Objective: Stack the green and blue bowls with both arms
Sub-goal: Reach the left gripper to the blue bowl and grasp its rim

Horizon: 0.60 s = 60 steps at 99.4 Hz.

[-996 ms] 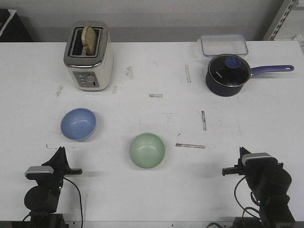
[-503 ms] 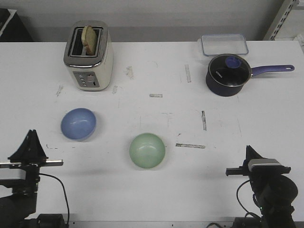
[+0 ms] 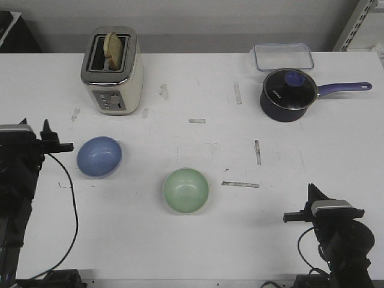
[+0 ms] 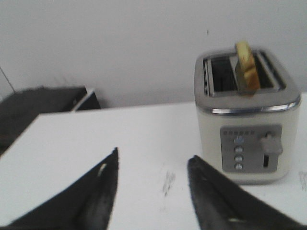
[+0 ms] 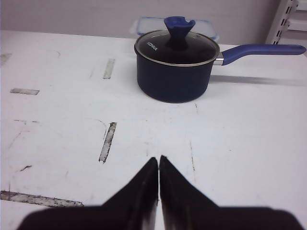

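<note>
The blue bowl (image 3: pixel 99 156) sits upright on the white table at the left. The green bowl (image 3: pixel 186 190) sits upright nearer the middle front. Neither shows in the wrist views. My left gripper (image 3: pixel 47 129) is raised at the left edge, just left of the blue bowl and apart from it. In the left wrist view its jaws (image 4: pixel 152 158) stand about half open and empty, facing the toaster. My right gripper (image 3: pixel 312 191) is raised at the front right, far from both bowls. It is shut and empty in the right wrist view (image 5: pixel 159 158).
A cream toaster (image 3: pixel 112 69) with a bread slice stands at the back left and shows in the left wrist view (image 4: pixel 244 115). A navy saucepan (image 3: pixel 288 93) with a glass lid and a clear container (image 3: pixel 282 56) stand at the back right. The saucepan shows in the right wrist view (image 5: pixel 175 67).
My left arm has risen from the front left corner and moved left and forward, ending beside the blue bowl. My right arm barely moved. The bowls have not moved.
</note>
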{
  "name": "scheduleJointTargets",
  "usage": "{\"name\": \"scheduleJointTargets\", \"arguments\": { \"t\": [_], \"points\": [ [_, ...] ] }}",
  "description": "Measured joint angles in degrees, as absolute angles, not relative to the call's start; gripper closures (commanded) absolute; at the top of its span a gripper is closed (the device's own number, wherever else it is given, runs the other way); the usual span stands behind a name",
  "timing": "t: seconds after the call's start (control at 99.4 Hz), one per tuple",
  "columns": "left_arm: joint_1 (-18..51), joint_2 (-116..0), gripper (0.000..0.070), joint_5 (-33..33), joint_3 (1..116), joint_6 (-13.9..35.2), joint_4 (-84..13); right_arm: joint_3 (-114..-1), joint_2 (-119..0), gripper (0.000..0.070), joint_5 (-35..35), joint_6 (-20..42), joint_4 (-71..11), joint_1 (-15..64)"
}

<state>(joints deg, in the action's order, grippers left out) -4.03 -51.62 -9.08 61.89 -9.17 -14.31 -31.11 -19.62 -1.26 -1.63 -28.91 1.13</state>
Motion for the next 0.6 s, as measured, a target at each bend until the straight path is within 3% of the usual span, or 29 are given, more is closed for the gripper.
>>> {"name": "scheduleJointTargets", "arguments": {
  "t": [0.04,0.091,0.211,0.433,0.604],
  "points": [
    [-4.60,-54.02,0.0037,-8.97,61.87,-7.73,-15.84,-31.11,-19.62,0.0700,-1.26,-1.63,-28.93,1.13],
    [-5.34,-56.64,0.0000,-8.60,61.87,-5.74,-17.89,-31.11,-19.64,0.0700,-1.26,-1.63,-28.93,1.13],
    [-7.35,-61.89,0.0000,-3.84,61.87,-1.93,-22.30,-31.11,-19.64,0.0700,-1.26,-1.63,-28.93,1.13],
    [-12.05,-75.48,0.0003,11.70,61.87,2.79,-29.80,-31.11,-19.64,0.0700,-1.26,-1.63,-28.93,1.13],
    [-12.19,-82.83,0.0008,13.78,61.87,3.84,-31.97,-31.11,-19.64,0.0700,-1.26,-1.63,-28.93,1.13]
  ]
}}
